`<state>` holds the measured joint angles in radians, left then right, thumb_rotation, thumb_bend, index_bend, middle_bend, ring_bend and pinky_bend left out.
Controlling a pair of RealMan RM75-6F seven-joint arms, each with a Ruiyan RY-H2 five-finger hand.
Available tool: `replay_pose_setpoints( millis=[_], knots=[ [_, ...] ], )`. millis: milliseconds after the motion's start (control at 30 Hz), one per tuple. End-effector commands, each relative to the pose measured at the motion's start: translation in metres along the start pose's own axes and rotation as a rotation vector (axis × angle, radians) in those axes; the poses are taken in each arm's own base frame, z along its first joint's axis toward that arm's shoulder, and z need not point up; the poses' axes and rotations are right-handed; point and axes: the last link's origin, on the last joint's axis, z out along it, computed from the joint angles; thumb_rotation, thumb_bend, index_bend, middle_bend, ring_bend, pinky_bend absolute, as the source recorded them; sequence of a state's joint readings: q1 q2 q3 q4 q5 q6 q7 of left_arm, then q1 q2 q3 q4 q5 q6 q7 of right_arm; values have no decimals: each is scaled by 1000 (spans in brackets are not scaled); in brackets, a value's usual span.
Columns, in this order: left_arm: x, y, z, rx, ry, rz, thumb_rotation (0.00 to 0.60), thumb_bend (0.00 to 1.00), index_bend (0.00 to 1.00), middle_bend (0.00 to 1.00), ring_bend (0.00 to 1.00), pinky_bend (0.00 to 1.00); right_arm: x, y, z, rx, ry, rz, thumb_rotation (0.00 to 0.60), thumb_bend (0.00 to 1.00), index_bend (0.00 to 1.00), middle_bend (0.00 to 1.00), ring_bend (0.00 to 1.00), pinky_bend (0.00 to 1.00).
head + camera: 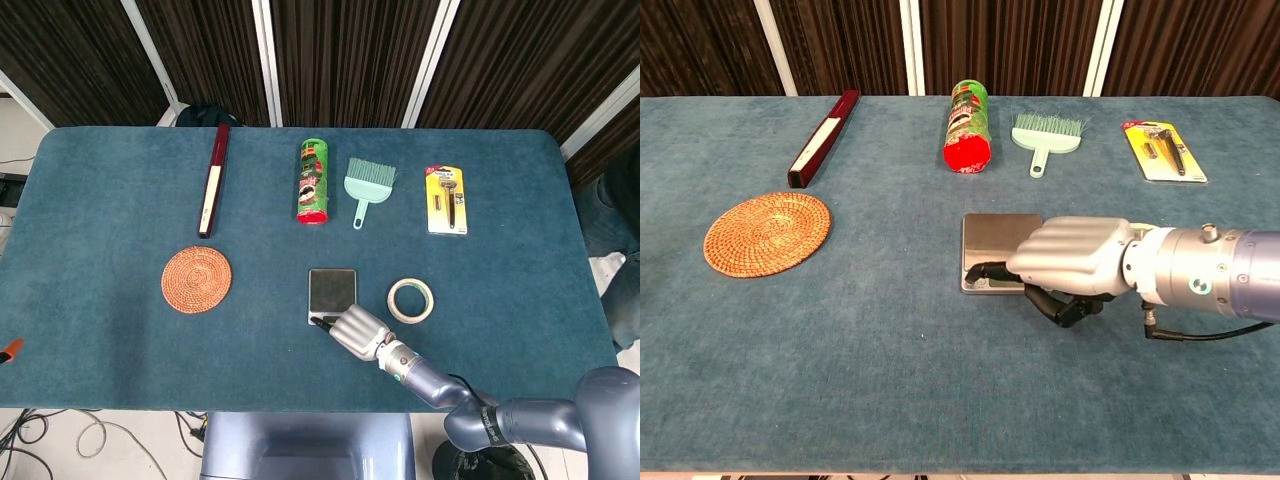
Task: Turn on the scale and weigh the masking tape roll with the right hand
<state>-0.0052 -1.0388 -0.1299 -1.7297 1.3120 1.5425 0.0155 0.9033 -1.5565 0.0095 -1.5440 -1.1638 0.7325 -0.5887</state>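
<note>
The right hand [1072,257] lies low over the table beside the scale, knuckles up, its fingers curled under with nothing in them; one dark fingertip [985,269] reaches onto the near strip of the scale [992,240], and whether it presses there or only touches cannot be told. The same hand shows in the head view [360,331] at the scale's [332,289] near right corner, with its silver-blue forearm [440,382] running back off the near edge of the table [110,190].

The scale's shiny square platform carries nothing. The masking tape roll [411,300] lies flat on the cloth just beside the scale on its right, apart from it and from the hand; the chest view hides it behind the hand.

Toward the near left lies a round woven coaster [767,232]. Along the far edge, from left to right, are a long dark red box [823,137], a green can with a red lid [967,126] on its side, a small mint-green brush [1043,138], and a yellow blister pack [1164,151] holding a tool.
</note>
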Motion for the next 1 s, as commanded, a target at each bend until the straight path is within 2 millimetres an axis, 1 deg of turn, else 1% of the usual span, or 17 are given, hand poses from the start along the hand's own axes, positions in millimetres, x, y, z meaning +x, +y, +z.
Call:
replay_pose_setpoints(
  millis=[33, 533, 700, 1000],
  knots=[
    [0, 0, 0, 0, 0, 1, 600, 0, 0, 0, 0, 0, 0, 0, 0, 1, -1, -1, 600, 992, 0, 736, 786, 710],
    [0, 0, 0, 2, 1, 2, 600, 0, 0, 0, 0, 0, -3, 1, 0, -4, -8, -5, 600, 992, 7, 736, 786, 711],
    [0, 0, 0, 1, 0, 1, 600, 0, 0, 0, 0, 0, -4, 1, 0, -3, -11, -9, 600, 992, 77, 736, 786, 710],
    [0, 0, 0, 1, 0, 0, 600, 0, 0, 0, 0, 0, -6, 2, 0, -4, -17, -18, 600, 992, 163, 736, 786, 711]
  ],
)
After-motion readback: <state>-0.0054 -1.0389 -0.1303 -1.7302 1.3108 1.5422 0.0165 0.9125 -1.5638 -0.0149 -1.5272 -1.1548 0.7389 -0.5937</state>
